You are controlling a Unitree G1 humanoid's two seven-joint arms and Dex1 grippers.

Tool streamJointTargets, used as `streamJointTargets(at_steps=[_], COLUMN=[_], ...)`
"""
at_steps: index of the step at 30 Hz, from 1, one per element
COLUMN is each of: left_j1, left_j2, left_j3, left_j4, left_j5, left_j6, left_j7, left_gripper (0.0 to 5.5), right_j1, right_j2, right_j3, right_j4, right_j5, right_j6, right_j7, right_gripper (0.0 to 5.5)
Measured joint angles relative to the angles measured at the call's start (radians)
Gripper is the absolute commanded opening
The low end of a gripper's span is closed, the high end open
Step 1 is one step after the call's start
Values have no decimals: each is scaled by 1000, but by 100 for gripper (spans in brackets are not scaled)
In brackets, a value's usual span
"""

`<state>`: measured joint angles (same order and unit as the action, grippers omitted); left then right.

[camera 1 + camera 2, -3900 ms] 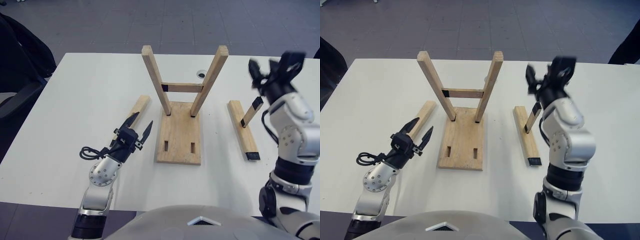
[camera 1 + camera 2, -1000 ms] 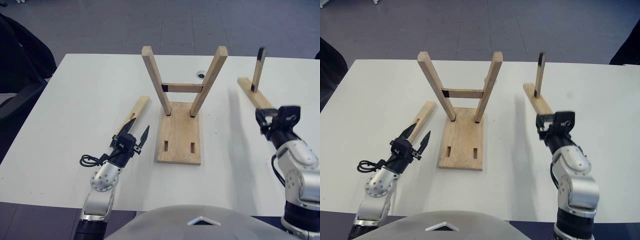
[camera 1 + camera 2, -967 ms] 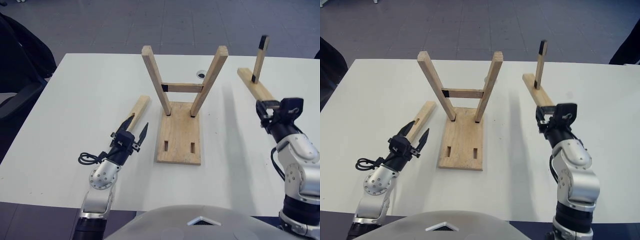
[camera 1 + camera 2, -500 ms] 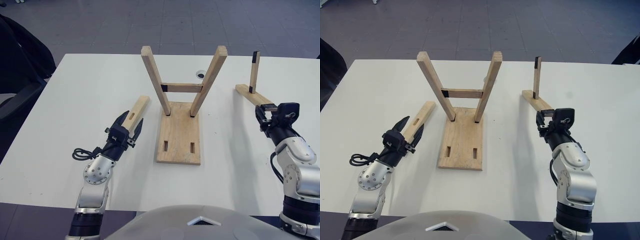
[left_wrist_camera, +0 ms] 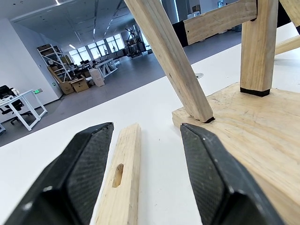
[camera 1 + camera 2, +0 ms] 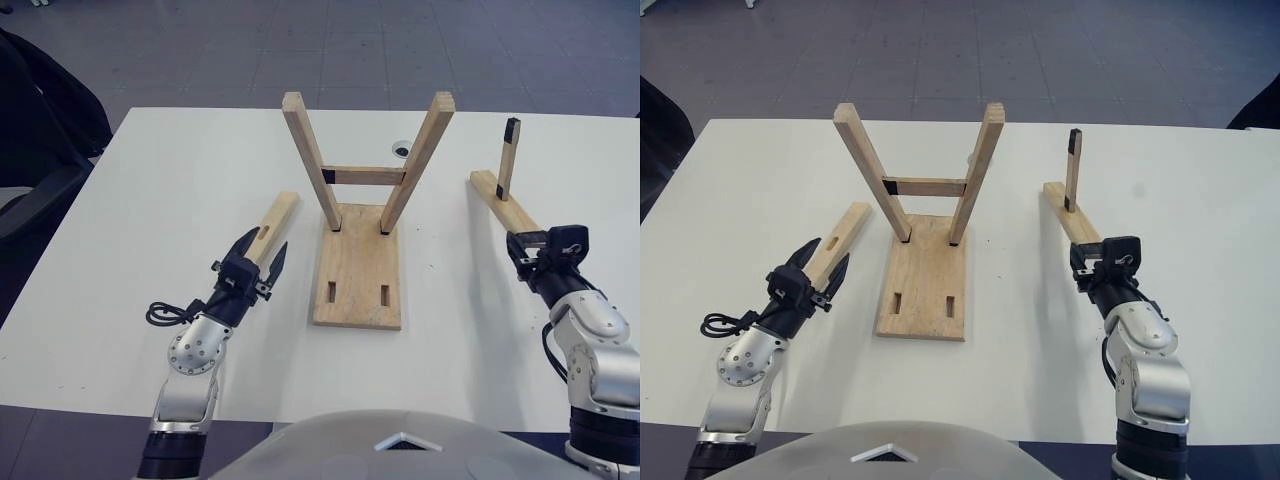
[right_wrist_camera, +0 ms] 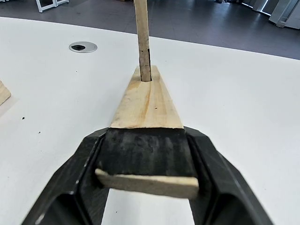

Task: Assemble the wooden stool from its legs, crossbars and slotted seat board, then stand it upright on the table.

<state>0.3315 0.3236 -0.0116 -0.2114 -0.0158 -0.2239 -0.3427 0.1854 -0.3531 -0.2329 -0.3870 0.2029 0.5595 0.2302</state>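
Two upright legs (image 6: 312,160) w/ a crossbar (image 6: 365,175) stood in the seat board's (image 6: 357,265) far slots in the head view; near slots (image 6: 331,291) were empty. Left pincer (image 6: 265,242) hung part open astride the loose leg (image 6: 274,217) on the table (image 6: 170,170). Right pincer (image 6: 530,240) was clamped on the other leg (image 6: 495,192), short bar (image 6: 508,155) pointing up. Left wrist view: fingers (image 5: 86,176) flanked that leg w/o touching. Probably best to centre, then close squarely. Right wrist view: the grip covered the dark end, likely the slot end, so a regrip seemed needed.
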Motion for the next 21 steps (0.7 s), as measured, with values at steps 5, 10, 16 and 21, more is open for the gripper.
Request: streamJointTargets(at_steps=[5, 10, 16, 21], left_j1=[0, 0, -1, -1], left_j2=[-2, -2, -2, -2], left_j3=[-5, -10, -12, -13], left_j4=[0, 0, 1, 4], left_j5=[1, 1, 1, 1], left_j6=[1, 1, 1, 0], left_j7=[2, 4, 5, 5], left_gripper=[264, 264, 264, 264], right_j1=[19, 32, 28, 29], right_j2=[5, 13, 13, 16], right_j3=[18, 21, 30, 39], right_j4=[48, 81, 81, 76], right_j5=[0, 0, -5, -22], right_j6=[52, 96, 96, 98], right_j7=[-2, -3, -4, -15], right_gripper=[202, 202, 239, 311])
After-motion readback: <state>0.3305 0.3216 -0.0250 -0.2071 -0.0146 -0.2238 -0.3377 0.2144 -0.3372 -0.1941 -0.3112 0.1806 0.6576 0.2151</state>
